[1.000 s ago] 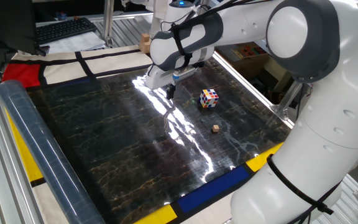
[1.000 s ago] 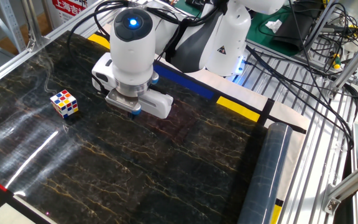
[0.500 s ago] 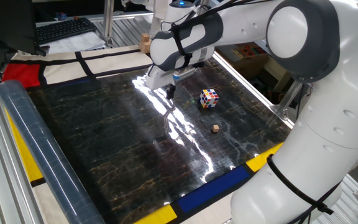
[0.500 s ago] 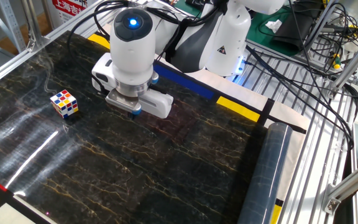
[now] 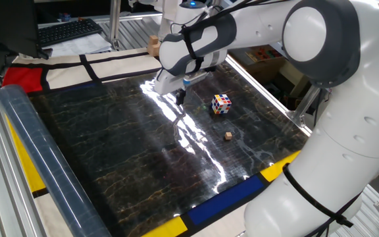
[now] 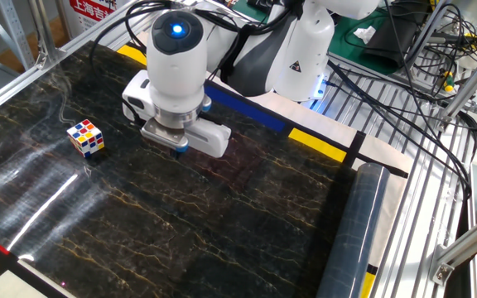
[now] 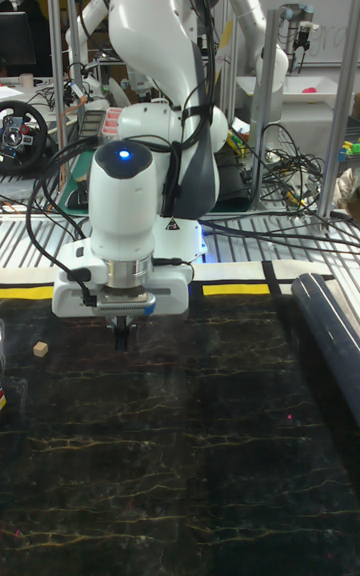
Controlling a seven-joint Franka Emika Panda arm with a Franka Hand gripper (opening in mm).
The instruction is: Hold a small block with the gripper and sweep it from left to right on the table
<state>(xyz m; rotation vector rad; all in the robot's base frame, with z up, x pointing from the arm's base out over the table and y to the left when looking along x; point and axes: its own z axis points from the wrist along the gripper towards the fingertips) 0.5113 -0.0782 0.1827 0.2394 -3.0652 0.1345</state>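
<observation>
One small block (image 5: 228, 135) lies ungrasped right of frame centre; the gripper (image 5: 180, 98), fingers apparently closed on nothing, hangs upper-centre and should be opened, lowered squarely.

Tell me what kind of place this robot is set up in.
Most likely a robotics lab or research workshop. A white robot arm works over a marble-patterned table set on aluminium framing, with loose cables and a second robot arm in the background.
</observation>
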